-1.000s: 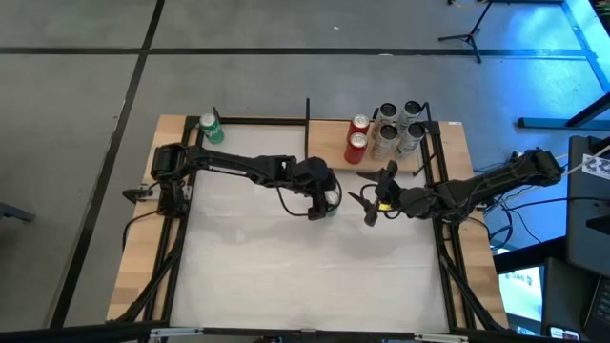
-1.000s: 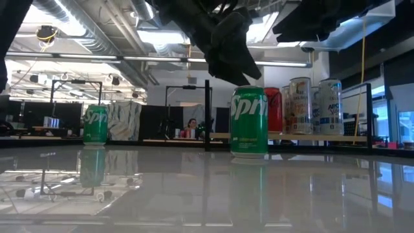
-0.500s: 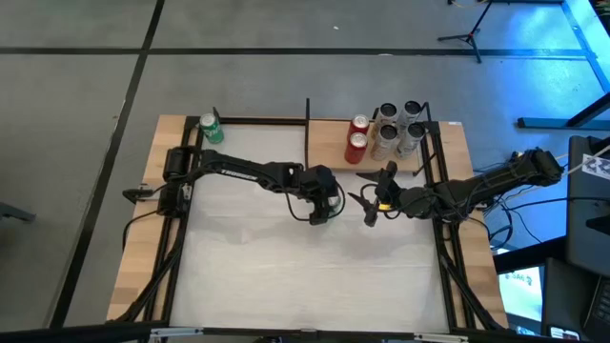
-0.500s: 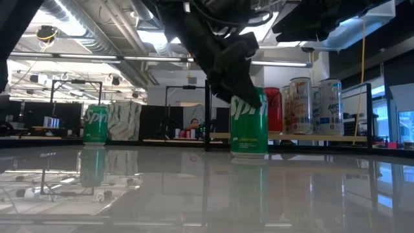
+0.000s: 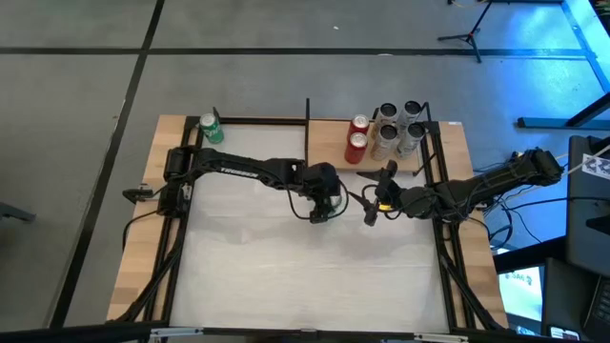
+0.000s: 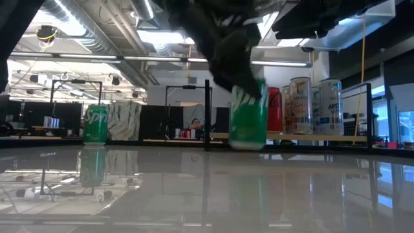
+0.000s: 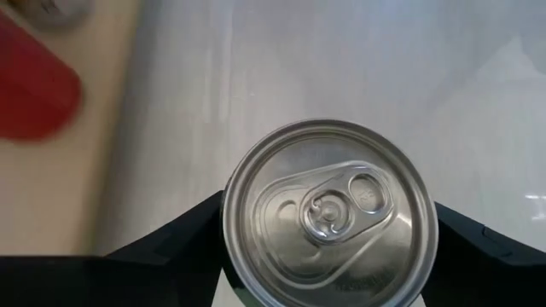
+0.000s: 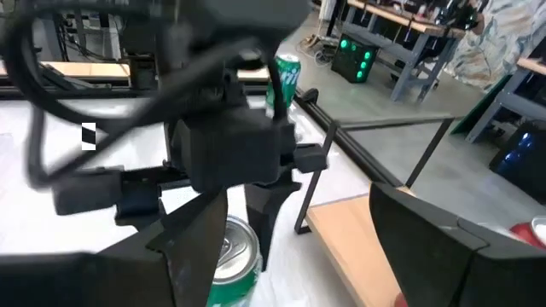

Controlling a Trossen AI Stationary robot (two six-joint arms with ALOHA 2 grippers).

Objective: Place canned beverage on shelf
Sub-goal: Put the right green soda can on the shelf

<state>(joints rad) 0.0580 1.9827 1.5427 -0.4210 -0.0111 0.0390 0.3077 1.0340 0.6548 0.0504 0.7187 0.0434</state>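
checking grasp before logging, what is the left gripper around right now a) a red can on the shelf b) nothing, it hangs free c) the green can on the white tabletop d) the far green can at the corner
c: the left gripper has its fingers on either side of the green can out on the tabletop, short of the shelf.

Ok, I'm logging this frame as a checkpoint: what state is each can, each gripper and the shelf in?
left gripper: shut on green soda can
green soda can: mid-table, slightly tilted
right gripper: open, empty
second green can, far left corner: upright, untouched
pale wooden shelf: holds six cans
two red cans: upright on shelf
four silver cans: upright on shelf
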